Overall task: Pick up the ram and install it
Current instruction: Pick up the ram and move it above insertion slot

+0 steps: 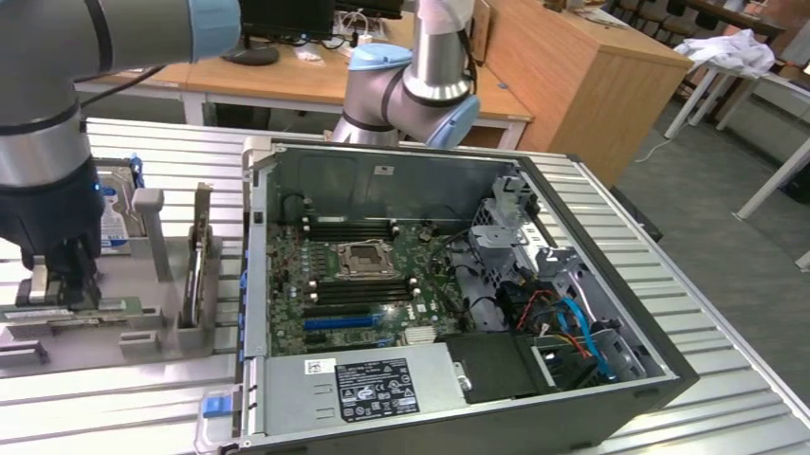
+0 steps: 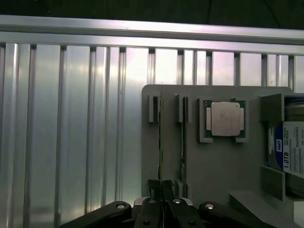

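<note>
Jaws pinch the thin green ram edgewise.

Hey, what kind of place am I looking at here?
Probably a robotics lab for PC assembly: an open computer case on a slatted metal table, a holder with ram and a processor, desks behind.

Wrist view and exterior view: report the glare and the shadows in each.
Wrist view: strong glare whitens the ribbed aluminium table, the background past its edge is black, and the processor chip shines softly. Exterior view: even room light, a mild sheen on the table, and the computer case is dimmer inside.
</note>
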Robot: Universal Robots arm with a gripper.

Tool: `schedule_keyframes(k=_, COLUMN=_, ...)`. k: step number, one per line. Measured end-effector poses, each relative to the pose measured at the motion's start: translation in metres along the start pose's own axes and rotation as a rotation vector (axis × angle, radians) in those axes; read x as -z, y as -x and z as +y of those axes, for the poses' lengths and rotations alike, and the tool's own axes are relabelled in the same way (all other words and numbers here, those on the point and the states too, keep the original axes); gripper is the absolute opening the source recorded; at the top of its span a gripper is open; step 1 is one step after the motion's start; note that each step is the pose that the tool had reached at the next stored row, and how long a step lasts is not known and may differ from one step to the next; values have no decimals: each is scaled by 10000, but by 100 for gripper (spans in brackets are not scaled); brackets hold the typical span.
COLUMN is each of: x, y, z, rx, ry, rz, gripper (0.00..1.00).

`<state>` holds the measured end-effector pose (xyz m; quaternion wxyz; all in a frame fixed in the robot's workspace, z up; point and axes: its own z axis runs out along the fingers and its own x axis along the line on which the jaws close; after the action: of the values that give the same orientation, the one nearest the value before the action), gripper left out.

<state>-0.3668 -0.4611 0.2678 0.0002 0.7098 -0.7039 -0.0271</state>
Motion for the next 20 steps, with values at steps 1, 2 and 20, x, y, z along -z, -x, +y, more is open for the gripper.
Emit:
schedule_keyframes(k=1, x=29, y=1, z=1, rx=0, ry=0, rz=0, gripper=12)
schedule_keyframes(k=2, x=59, y=2, z=2, rx=0, ry=0, rz=0, gripper=12)
schedule_keyframes(k=20, x=562, y=22, z=20, rx=0, ry=1, rz=0, gripper=12)
